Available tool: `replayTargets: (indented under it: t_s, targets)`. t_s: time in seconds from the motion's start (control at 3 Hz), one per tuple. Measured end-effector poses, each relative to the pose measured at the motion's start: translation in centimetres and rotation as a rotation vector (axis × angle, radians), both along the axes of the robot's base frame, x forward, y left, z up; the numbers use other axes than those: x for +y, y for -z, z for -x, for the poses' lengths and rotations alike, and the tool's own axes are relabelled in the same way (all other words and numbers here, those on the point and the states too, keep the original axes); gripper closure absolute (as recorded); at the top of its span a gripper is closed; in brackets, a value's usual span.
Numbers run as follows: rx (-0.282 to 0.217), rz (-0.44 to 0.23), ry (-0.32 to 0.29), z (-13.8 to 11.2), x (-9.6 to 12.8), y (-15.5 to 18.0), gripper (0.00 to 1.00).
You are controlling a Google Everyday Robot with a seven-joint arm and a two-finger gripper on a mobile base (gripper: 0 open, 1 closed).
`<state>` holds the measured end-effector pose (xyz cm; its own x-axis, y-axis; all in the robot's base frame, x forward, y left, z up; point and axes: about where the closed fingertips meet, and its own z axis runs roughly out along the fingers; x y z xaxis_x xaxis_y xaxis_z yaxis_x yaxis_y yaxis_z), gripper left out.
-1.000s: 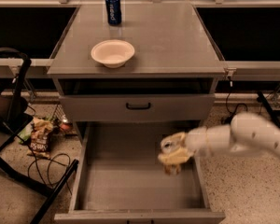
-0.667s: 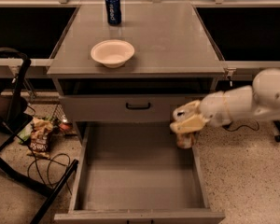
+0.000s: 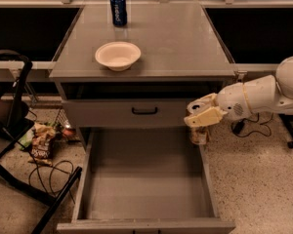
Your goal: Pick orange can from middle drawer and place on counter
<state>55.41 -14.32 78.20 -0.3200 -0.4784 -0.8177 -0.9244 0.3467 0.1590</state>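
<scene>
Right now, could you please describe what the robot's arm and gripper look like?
The arm is made of smooth, rounded, glossy white segments, with a thin yellowish band near the wrist. The gripper, in front of the right end of the closed drawer front, has pale cream-yellow fingers on a white housing.

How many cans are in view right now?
2. The blue can stands at the back edge of the counter, left of centre. The orange can hangs in the gripper, just above the right wall of the middle drawer. None appears hidden.
</scene>
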Motion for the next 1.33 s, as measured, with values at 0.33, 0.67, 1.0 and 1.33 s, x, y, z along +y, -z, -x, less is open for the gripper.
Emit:
replayTargets:
  t_s: [0.33,0.67,1.0,1.33]
  targets:
    - [-0.022,0.007,-0.014,-0.8,0.4,-1.2,1.00]
    - [-0.076,-0.011,0.016,-3.8,0.8,-5.9,1.00]
    - [-0.184,-0.030,0.096,-8.5,1.0,-14.1,1.00]
    - [-0.270,-0.092,0.205,-13.0,0.0,-20.6,1.00]
